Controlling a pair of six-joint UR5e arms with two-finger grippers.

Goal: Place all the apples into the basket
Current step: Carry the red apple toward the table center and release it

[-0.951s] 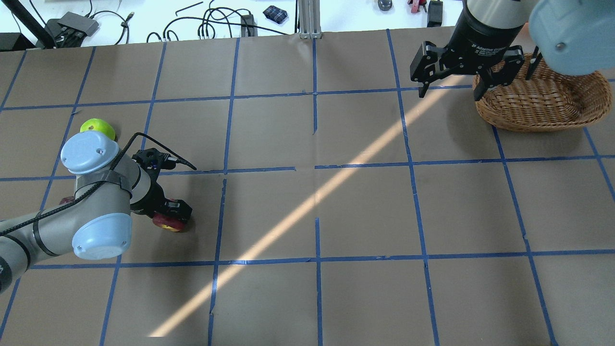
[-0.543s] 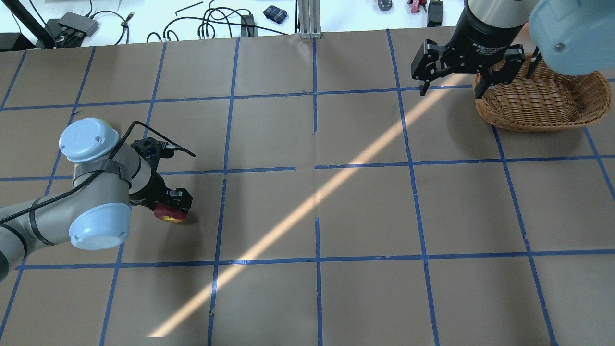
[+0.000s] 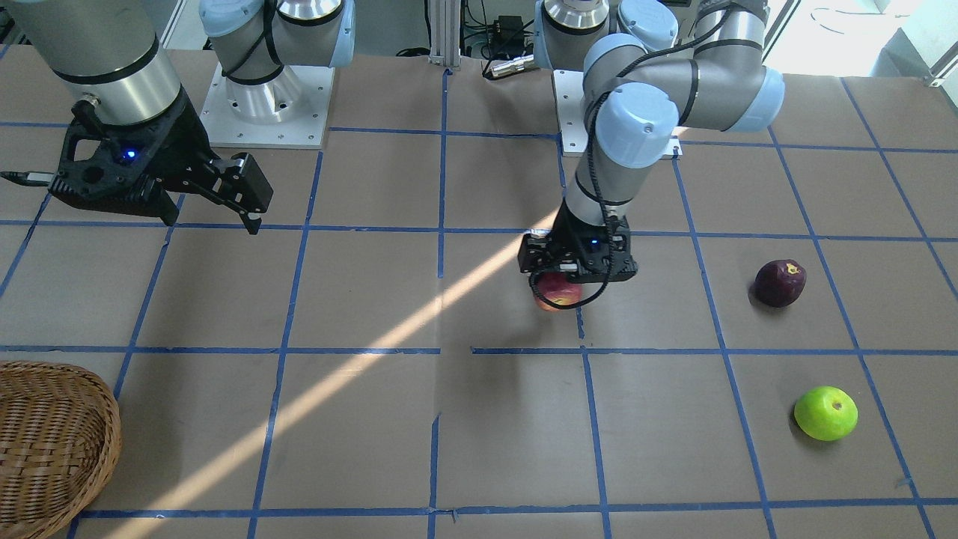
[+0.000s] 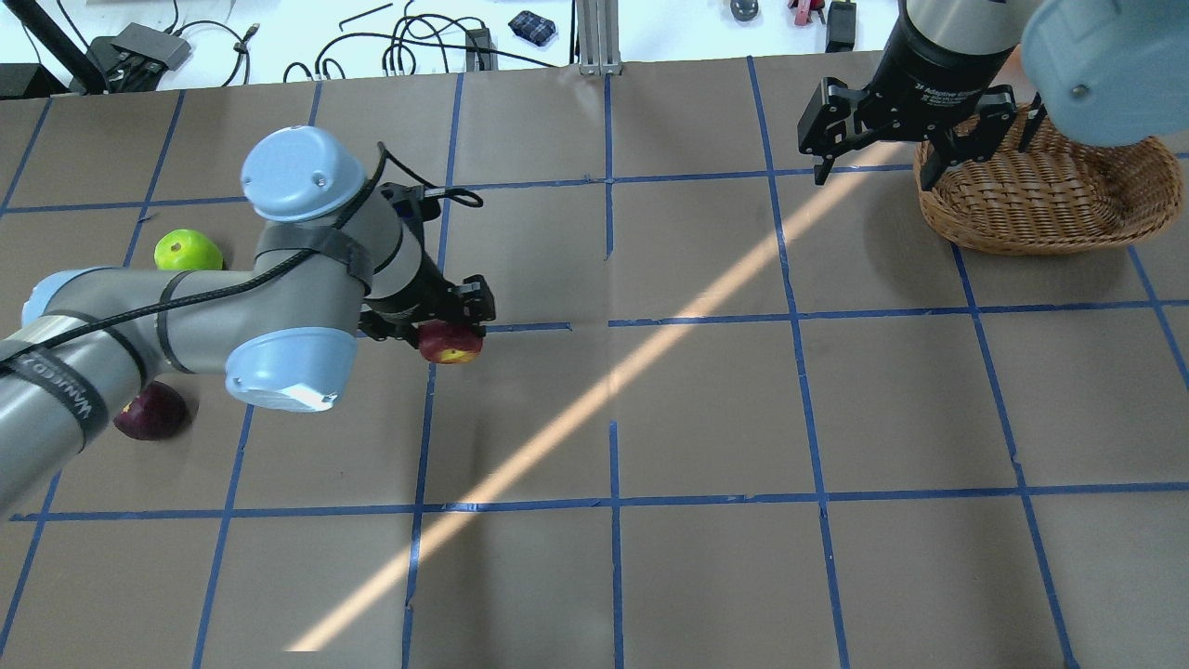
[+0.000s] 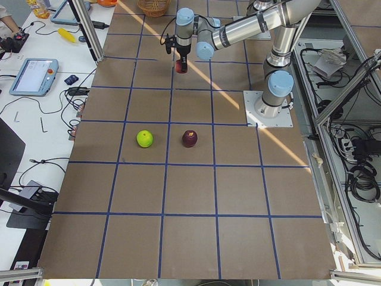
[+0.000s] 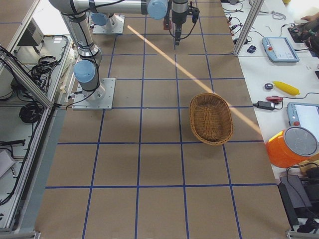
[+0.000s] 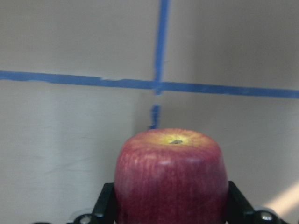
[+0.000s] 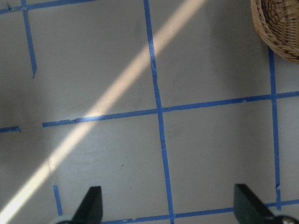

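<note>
My left gripper point(image 4: 438, 329) is shut on the red apple point(image 4: 450, 344) and holds it above the table, left of centre. The apple's red side, yellowish at the top, shows in the left wrist view point(image 7: 172, 177) between the two fingers. The lime green apple point(image 4: 187, 250) and the dark maroon apple point(image 4: 150, 413) lie on the table at the far left, behind my left arm; both also show in the front view, green point(image 3: 825, 412) and maroon point(image 3: 779, 283). The wicker basket point(image 4: 1040, 200) sits at the far right. My right gripper point(image 4: 873, 177) hangs open and empty just left of the basket.
Brown paper with a blue tape grid covers the table, crossed by a diagonal strip of sunlight. Cables and small tools lie beyond the far edge. The right wrist view shows the basket's rim point(image 8: 280, 23) at its top right corner.
My left arm has lifted the red apple and carried it right and toward the far side. The green and maroon apples are now uncovered. The right gripper has hardly moved.
</note>
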